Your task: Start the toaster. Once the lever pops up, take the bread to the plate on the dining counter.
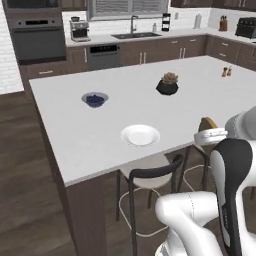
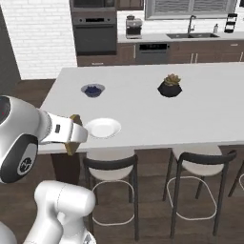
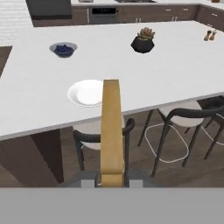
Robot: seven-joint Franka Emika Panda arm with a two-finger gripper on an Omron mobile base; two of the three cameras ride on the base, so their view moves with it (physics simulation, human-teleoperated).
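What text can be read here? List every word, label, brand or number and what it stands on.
None can be read.
Oven: light marks on its control panel, too small to read.
Dishwasher: pale marks along its top strip, blurred.
Round emblem on the arm's joint cap: too blurred to read.
Plate, bread, bowl and plant pot: no writing.

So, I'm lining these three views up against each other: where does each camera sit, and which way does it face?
Left base view: behind the arm's left, facing the dining counter and plate; arm at lower right.
Right base view: behind its right, same counter; arm at lower left.
Hand view: on the hand, looking along the gripper holding the bread edge-on.
Shared: plate, blue-filled bowl, potted plant.
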